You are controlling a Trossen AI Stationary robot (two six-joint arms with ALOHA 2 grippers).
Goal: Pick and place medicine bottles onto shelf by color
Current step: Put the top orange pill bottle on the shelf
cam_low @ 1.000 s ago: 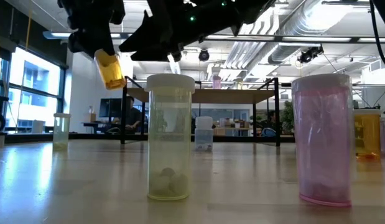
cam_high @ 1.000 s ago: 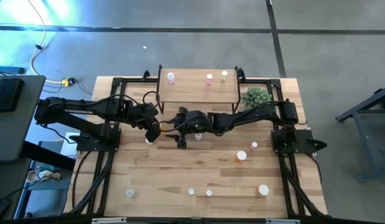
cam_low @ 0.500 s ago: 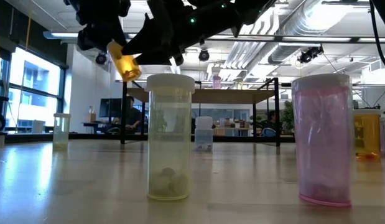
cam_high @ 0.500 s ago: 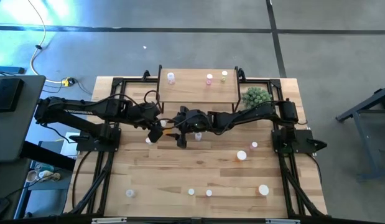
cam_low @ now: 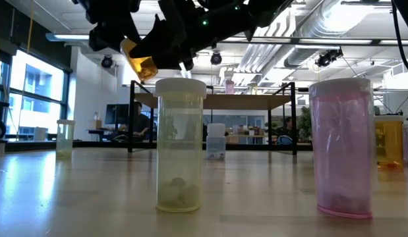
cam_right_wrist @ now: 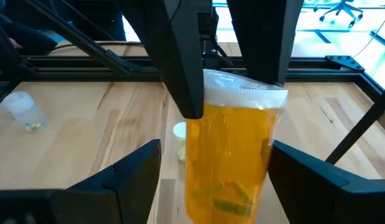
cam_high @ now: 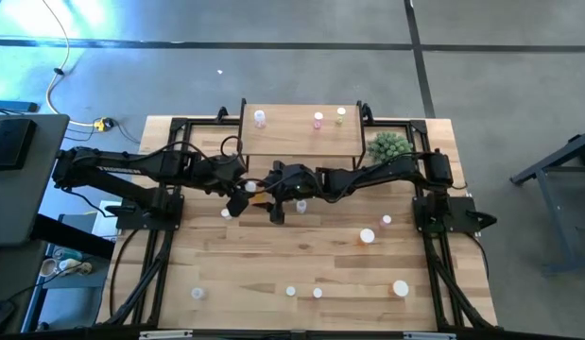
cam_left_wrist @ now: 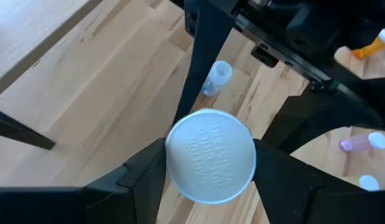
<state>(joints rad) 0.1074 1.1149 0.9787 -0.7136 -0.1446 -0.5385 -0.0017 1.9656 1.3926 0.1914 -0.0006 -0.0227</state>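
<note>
Three medicine bottles [cam_high: 318, 119] already stand in a row along the far side of the shelf [cam_high: 300, 144], at twelve o'clock on the desk [cam_high: 273, 264]. The left tool [cam_high: 237, 196] is clamped on an orange bottle [cam_low: 140, 62], held tilted in the air just in front of the shelf's near edge. The right tool [cam_high: 273, 202] has its fingers spread apart on either side of that bottle, so a handover looks likely. Most of the work remains: bottles are scattered toward four and six o'clock. The desk centre offers open room, but both arms crowd together near the shelf and its legs.
</note>
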